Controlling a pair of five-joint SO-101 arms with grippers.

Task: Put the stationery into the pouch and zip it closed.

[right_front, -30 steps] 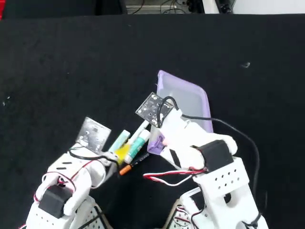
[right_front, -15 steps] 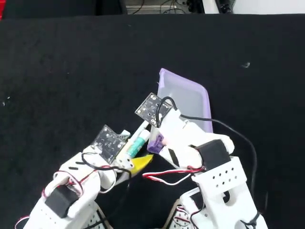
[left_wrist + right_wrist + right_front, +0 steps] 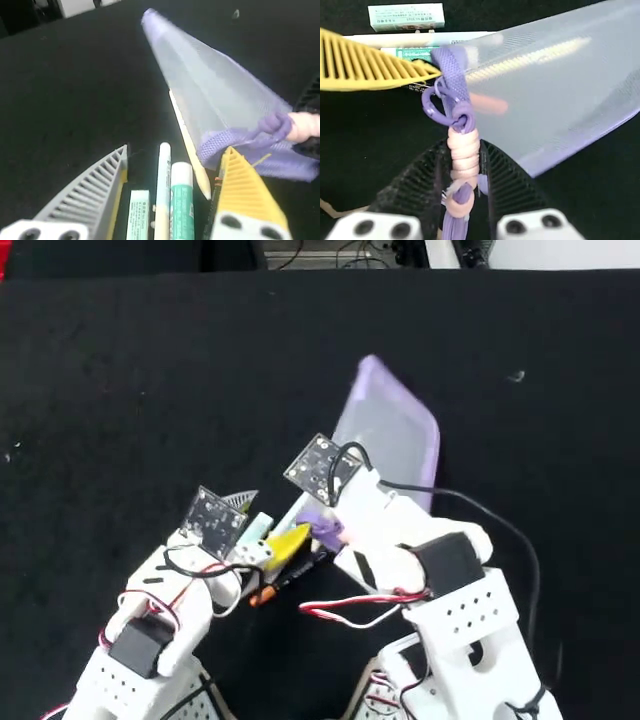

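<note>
The right gripper is clamping the cord at the near end of the purple pouch. It is holding that end up off the table, so the pouch is slanting away, its long axis running out from the arms. The left gripper is hanging with jaws spread wide, straddling an eraser, a white pen and a green marker. These are lying parallel, tips aiming roughly at the pouch's near end, just ahead and toward the right arm. A pencil is running along beneath the pouch's edge. The left arm is looking the nearer one for the feed-in.
</note>
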